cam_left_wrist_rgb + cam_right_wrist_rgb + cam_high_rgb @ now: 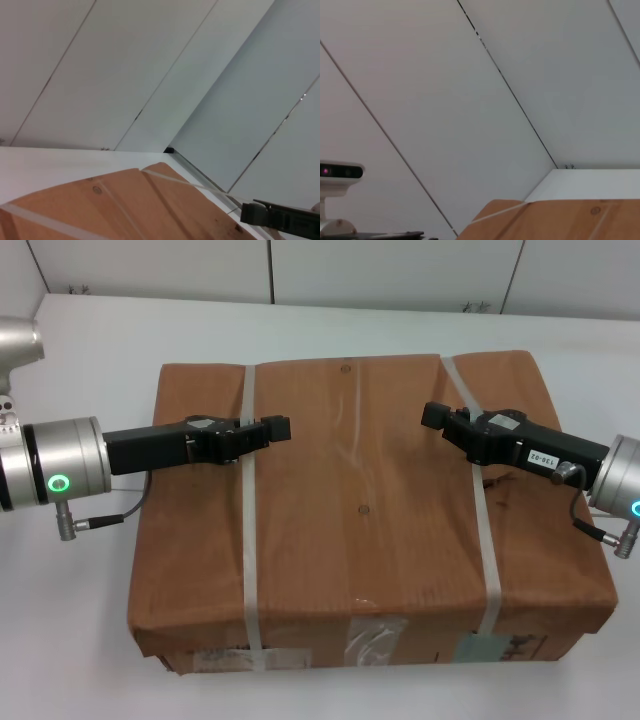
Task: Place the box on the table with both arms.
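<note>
The brown paper-wrapped box [360,510] hangs by its straps from my grippers, just above the white table [90,370], with tape and labels on its near side. Two whitish straps run across it, one on the left [247,560] and one on the right [487,550]. My left gripper [272,429] reaches in from the left, low over the box top, across the left strap. My right gripper [440,416] reaches in from the right, across the right strap. The box top shows in the left wrist view [125,205] and the right wrist view [560,220]. The right gripper shows far off in the left wrist view [280,217].
A white panelled wall [390,270] stands behind the table's far edge. Bare tabletop lies to the left of the box and behind it [590,185]. The left arm's wrist camera [340,172] shows in the right wrist view.
</note>
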`<state>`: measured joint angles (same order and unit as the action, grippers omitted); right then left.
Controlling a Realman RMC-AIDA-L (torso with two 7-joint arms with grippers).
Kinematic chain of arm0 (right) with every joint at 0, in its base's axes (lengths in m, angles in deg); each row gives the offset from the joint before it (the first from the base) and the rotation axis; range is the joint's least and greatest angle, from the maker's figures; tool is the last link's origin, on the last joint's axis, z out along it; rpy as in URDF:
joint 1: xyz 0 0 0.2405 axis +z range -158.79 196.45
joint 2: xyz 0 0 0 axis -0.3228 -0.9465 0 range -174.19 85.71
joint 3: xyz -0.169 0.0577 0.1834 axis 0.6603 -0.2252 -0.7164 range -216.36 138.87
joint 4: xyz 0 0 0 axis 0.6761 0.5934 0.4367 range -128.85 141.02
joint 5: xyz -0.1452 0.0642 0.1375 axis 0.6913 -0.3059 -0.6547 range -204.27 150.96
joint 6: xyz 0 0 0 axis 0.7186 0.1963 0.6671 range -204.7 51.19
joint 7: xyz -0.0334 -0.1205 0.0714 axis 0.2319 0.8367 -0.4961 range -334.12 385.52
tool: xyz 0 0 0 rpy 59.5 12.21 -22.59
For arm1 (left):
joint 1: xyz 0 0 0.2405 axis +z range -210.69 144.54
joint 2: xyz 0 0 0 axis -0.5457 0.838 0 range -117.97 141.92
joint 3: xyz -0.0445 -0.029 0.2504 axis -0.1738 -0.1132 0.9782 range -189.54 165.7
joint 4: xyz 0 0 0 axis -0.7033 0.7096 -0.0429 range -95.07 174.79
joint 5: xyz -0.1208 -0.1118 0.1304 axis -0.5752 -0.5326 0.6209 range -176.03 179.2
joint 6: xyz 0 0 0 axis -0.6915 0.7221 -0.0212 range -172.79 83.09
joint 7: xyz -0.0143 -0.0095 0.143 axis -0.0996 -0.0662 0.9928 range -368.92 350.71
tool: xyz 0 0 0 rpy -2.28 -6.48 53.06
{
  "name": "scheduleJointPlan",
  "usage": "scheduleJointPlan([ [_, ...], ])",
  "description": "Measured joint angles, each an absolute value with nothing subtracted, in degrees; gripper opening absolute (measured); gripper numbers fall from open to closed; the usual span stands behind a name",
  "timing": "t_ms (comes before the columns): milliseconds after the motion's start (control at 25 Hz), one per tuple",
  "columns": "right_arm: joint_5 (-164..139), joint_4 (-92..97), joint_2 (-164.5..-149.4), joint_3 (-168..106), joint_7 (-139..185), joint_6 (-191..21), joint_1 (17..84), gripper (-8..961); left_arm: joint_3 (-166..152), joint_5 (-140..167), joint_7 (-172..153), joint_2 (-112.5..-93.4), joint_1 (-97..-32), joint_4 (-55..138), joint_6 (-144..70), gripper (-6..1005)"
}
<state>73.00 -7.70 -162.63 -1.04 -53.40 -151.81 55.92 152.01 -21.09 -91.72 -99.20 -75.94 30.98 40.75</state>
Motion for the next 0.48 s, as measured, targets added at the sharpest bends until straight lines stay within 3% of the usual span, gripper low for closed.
scheduleJointPlan([
  [480,72.9,-7.7,-162.72,-1.0,-53.4,-151.8,55.9,7,152.0,-21.1,-91.7,-99.20,-76.0,31.0,40.7,113],
])
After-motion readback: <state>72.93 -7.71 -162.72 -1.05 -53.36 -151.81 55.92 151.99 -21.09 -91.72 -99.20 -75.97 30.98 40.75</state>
